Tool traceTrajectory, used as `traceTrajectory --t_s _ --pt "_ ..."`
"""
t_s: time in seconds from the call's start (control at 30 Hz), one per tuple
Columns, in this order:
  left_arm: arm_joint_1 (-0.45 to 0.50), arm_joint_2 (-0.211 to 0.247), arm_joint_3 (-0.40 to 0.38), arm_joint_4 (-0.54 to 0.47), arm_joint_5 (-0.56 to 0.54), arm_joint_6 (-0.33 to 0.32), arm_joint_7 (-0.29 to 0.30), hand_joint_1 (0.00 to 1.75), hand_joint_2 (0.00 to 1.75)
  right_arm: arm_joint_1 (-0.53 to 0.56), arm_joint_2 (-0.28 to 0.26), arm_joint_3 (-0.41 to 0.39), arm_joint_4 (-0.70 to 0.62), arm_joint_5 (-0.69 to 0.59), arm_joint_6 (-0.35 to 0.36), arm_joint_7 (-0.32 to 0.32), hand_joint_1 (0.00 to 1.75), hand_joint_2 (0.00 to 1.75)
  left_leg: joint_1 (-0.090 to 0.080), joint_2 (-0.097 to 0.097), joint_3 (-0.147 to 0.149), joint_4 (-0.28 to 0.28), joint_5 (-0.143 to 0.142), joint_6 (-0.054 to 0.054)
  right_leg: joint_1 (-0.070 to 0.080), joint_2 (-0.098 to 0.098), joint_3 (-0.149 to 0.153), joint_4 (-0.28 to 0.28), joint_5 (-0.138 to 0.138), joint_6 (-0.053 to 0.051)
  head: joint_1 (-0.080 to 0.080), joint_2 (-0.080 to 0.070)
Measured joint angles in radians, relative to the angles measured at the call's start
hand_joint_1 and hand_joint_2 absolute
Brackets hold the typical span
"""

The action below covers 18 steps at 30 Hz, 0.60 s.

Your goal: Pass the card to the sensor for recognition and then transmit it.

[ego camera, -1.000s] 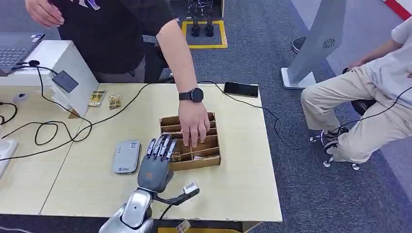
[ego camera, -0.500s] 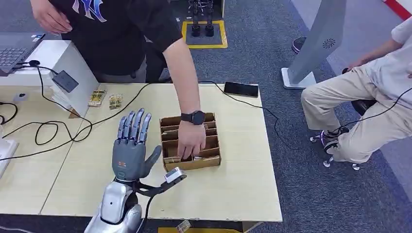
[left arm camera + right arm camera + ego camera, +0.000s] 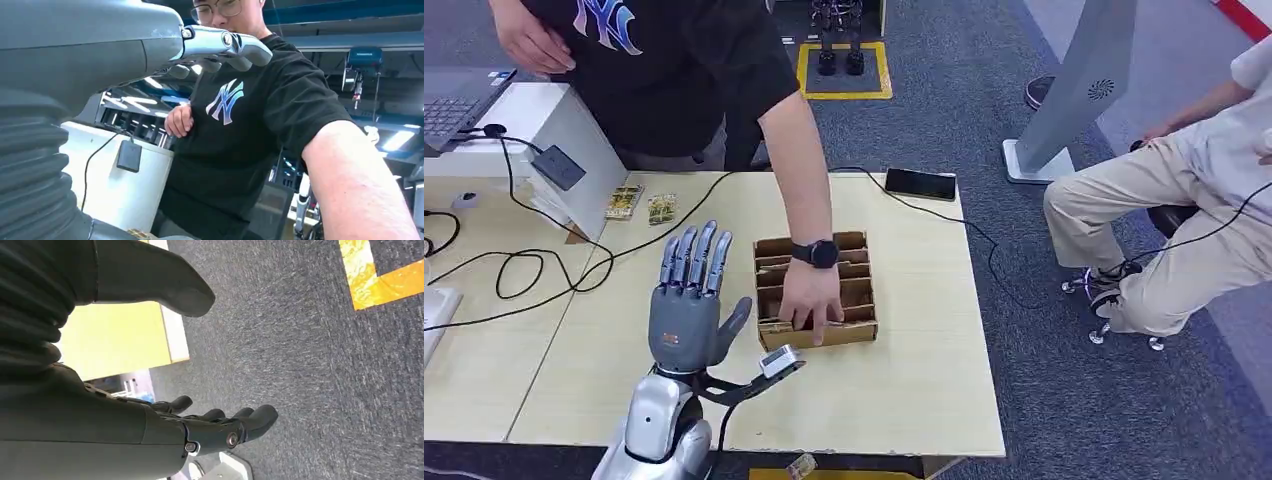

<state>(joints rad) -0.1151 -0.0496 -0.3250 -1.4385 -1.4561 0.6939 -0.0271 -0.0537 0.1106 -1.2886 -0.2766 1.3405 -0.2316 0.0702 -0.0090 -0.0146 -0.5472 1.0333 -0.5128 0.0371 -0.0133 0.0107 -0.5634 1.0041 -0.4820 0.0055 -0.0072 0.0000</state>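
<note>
While the left hand (image 3: 686, 320) hovers empty, cards (image 3: 809, 322) stand in the box (image 3: 861, 300).

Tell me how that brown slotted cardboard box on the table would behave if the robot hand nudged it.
The cardboard box looks thin-walled and probably light, so it would likely slide across the smooth table rather than resist. It sits low and wide, so tipping seems unlikely. Its thin dividers may flex under the robot hand; the person's hand inside currently steadies it.

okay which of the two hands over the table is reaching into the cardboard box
The person's hand, the one with a black watch on its wrist, is reaching into the cardboard box. The robot's left hand is raised beside the box, open.
</note>
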Motion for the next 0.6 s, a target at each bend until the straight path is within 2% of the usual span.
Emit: traceTrajectory --t_s 0.6 --pt "0.003 0.006 0.0 0.02 -0.003 0.0 0.013 0.0 1.75 0.0 0.0 0.001 0.0 0.016 0.0 0.01 0.0 1.75 0.0 0.0 0.0 0.0 0.0 0.0 0.0 0.0 0.0 0.0 0.0 0.0 0.0 0.0"
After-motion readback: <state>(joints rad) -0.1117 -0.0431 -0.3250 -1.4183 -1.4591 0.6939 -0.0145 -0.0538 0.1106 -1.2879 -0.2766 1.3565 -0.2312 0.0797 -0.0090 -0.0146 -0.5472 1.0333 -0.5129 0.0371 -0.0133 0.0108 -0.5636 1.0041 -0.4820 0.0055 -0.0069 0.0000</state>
